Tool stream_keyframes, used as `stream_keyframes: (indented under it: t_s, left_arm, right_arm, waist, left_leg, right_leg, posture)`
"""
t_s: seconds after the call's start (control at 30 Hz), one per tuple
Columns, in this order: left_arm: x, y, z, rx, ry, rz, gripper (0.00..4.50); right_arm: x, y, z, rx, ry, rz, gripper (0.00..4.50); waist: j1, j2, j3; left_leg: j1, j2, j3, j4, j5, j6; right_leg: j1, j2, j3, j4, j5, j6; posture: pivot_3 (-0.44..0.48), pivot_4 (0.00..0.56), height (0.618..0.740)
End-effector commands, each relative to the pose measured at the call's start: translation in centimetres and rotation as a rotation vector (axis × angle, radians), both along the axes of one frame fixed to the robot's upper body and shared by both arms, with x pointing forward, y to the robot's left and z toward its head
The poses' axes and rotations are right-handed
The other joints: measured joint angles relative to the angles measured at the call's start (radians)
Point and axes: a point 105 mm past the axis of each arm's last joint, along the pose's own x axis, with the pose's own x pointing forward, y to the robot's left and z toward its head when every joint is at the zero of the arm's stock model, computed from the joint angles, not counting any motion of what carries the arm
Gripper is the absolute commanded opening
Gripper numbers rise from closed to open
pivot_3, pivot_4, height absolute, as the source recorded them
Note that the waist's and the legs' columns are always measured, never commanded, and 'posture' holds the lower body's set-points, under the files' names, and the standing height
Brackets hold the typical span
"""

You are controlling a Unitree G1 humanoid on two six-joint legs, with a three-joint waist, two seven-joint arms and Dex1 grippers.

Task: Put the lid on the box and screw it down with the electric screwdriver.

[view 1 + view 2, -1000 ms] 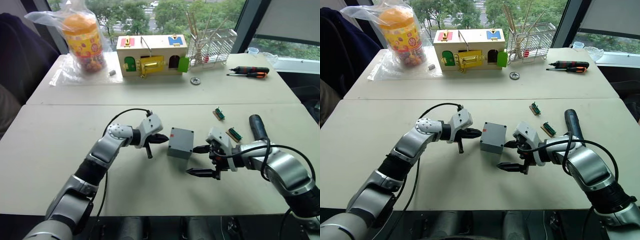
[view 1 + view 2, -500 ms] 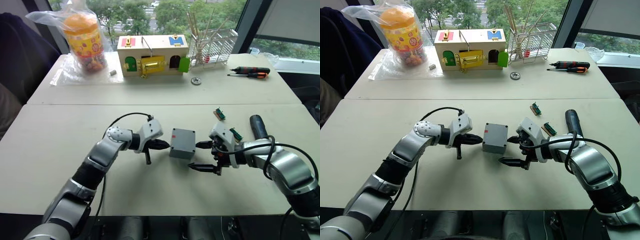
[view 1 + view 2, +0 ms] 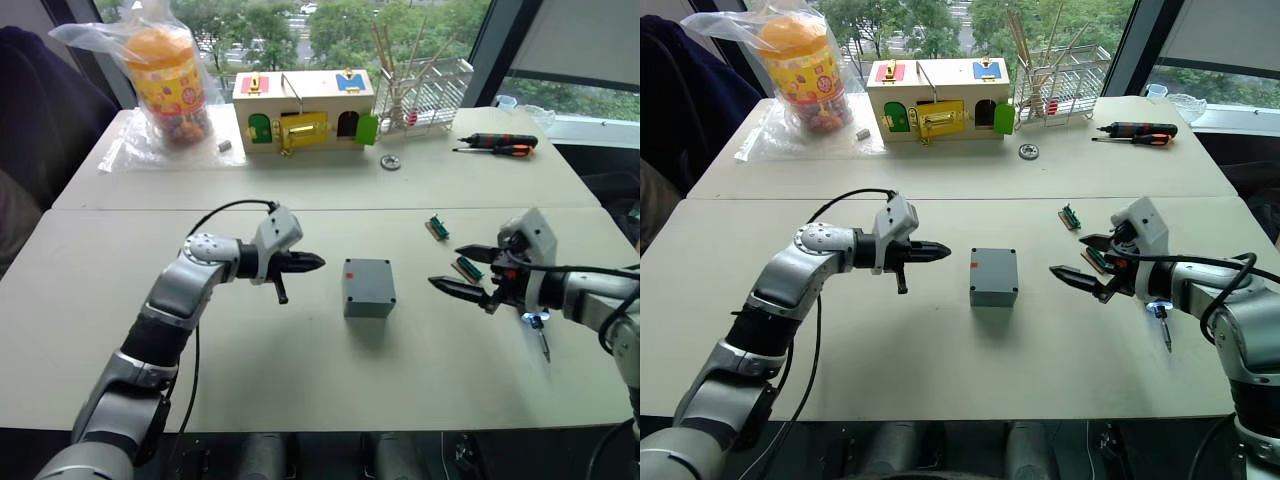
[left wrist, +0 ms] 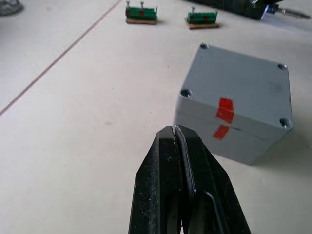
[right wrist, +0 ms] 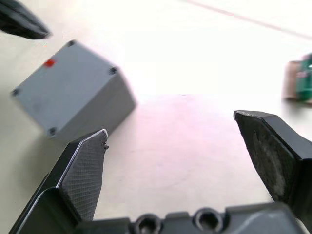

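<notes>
The grey box (image 3: 368,288) stands alone mid-table, a red mark on its left side. The lid (image 4: 242,83) sits on it, corner screw holes showing and a seam below. My left gripper (image 3: 315,263) is shut and empty, pointing at the box from a short gap on its left. My right gripper (image 3: 447,267) is open and empty, well to the box's right; between its fingers (image 5: 83,170) I see bare table and the box (image 5: 68,90) further off. The electric screwdriver (image 3: 1161,318) lies under my right forearm, with only its lit tip and thin bit showing.
Two small green connector boards (image 3: 437,226) lie near my right gripper. On the far table stand a wooden lock box (image 3: 303,108), a bagged snack jar (image 3: 170,75), a wire rack (image 3: 425,90), hand screwdrivers (image 3: 500,143) and a metal ring (image 3: 391,162).
Both grippers drew back from the box, left one leftward, right one rightward. The box, tilted between them before, now stands squarely on the table.
</notes>
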Motion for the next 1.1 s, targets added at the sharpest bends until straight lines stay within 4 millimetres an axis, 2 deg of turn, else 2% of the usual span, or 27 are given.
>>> stream_keyframes:
  t_s: [0.03, 0.1, 0.17, 0.47, 0.93, 1.0, 1.03, 1.1]
  left_arm:
    - [-1.6, -1.5, 2.2, -0.084, -0.014, -0.083, 0.00]
    - [-2.0, -1.8, 2.3, -0.089, -0.012, -0.095, 0.00]
    - [-2.2, -2.0, 2.2, -0.091, -0.008, -0.095, 0.00]
    - [-2.5, -2.0, 1.8, -0.099, 0.006, -0.082, 0.00]
    - [-2.6, -2.2, 1.7, -0.097, 0.010, -0.079, 0.00]
    - [-2.6, -2.2, 1.7, -0.096, 0.009, -0.080, 0.00]
    - [-2.6, -2.2, 1.7, -0.096, 0.009, -0.080, 0.00]
    - [-2.6, -2.2, 1.7, -0.095, 0.009, -0.079, 0.00]
  right_arm:
    - [1.5, -2.1, -0.8, -0.021, -0.081, -0.133, 4.26]
    - [2.1, -2.7, -1.3, -0.006, -0.101, -0.175, 3.85]
    - [2.8, -3.1, -1.8, -0.001, -0.115, -0.205, 3.09]
    - [3.8, -3.4, -2.4, 0.023, -0.123, -0.218, 3.09]
    - [4.1, -3.3, -3.4, 0.018, -0.082, -0.223, 3.09]
    - [4.1, -3.3, -3.6, 0.017, -0.078, -0.224, 2.44]
    - [4.2, -3.3, -3.6, 0.019, -0.077, -0.225, 2.30]
    - [4.2, -3.2, -3.6, 0.020, -0.078, -0.226, 1.45]
  waist:
    - [0.001, 0.000, 0.000]
    - [0.000, 0.000, 0.000]
    - [-0.002, 0.000, 0.000]
    - [-0.001, 0.000, 0.000]
    - [-0.002, 0.000, 0.000]
    - [-0.001, 0.000, 0.000]
    - [-0.002, 0.000, 0.000]
    - [-0.002, 0.000, 0.000]
  left_leg:
    - [0.000, 0.000, 0.000, 0.000, 0.000, 0.000]
    - [0.000, -0.002, 0.001, 0.000, 0.000, 0.000]
    - [0.000, -0.003, 0.001, 0.000, 0.000, 0.000]
    - [0.001, -0.003, 0.001, -0.001, 0.000, -0.001]
    - [0.001, -0.003, 0.001, -0.001, 0.000, -0.001]
    - [0.001, -0.003, 0.001, -0.001, 0.000, -0.001]
    - [0.001, -0.003, 0.001, -0.001, 0.000, -0.001]
    - [0.001, -0.003, 0.001, -0.001, 0.000, -0.001]
  right_leg:
    - [0.000, 0.000, 0.000, 0.000, 0.000, 0.000]
    - [0.000, 0.000, 0.000, 0.000, 0.000, 0.000]
    - [0.000, 0.000, 0.000, 0.000, 0.000, 0.000]
    - [0.000, 0.000, 0.000, 0.000, 0.000, 0.000]
    - [0.000, 0.000, 0.000, 0.000, 0.000, 0.000]
    - [0.000, 0.000, 0.000, 0.000, 0.000, 0.000]
    - [0.000, 0.000, 0.000, 0.000, 0.000, 0.000]
    - [0.000, 0.000, 0.000, 0.000, 0.000, 0.000]
  posture:
    - [0.000, 0.150, 0.708]
    - [0.000, 0.150, 0.708]
    - [0.000, 0.150, 0.708]
    - [0.000, 0.150, 0.708]
    - [0.000, 0.150, 0.708]
    - [0.000, 0.150, 0.708]
    - [0.000, 0.150, 0.708]
    - [0.000, 0.150, 0.708]
